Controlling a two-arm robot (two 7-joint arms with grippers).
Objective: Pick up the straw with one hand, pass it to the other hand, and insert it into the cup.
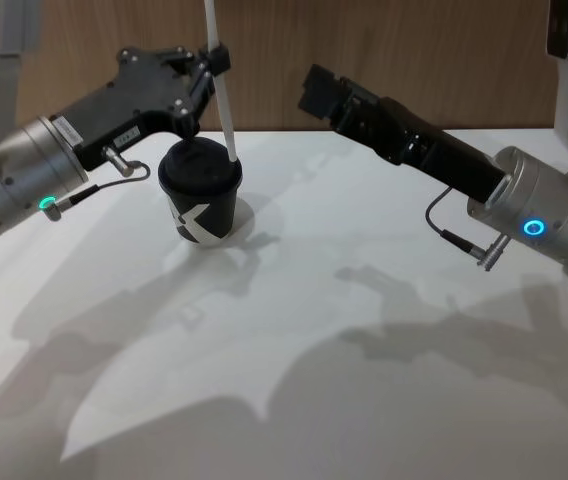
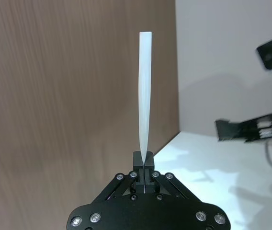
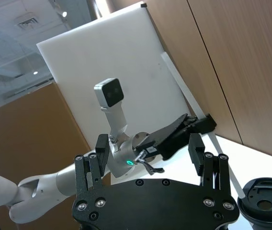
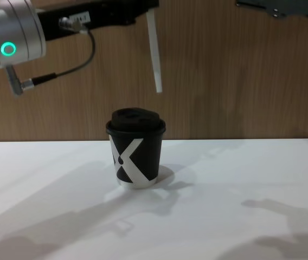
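The white straw (image 1: 226,100) hangs nearly upright, and my left gripper (image 1: 216,58) is shut near its middle. In the left wrist view the fingertips (image 2: 144,160) pinch the straw (image 2: 145,96). The chest view shows the straw (image 4: 154,51) with its lower end in the air a little above the domed lid of the black cup (image 4: 136,157), slightly to the lid's right. The cup (image 1: 201,198) stands upright on the table. My right gripper (image 1: 319,90) hovers to the right of the straw, open and holding nothing, and its fingers (image 3: 196,151) stand wide apart.
The white table (image 1: 364,330) runs out wide in front of and to the right of the cup. A wood-panelled wall (image 4: 241,81) stands close behind it. The cup's lid (image 3: 265,201) appears under the right gripper's camera.
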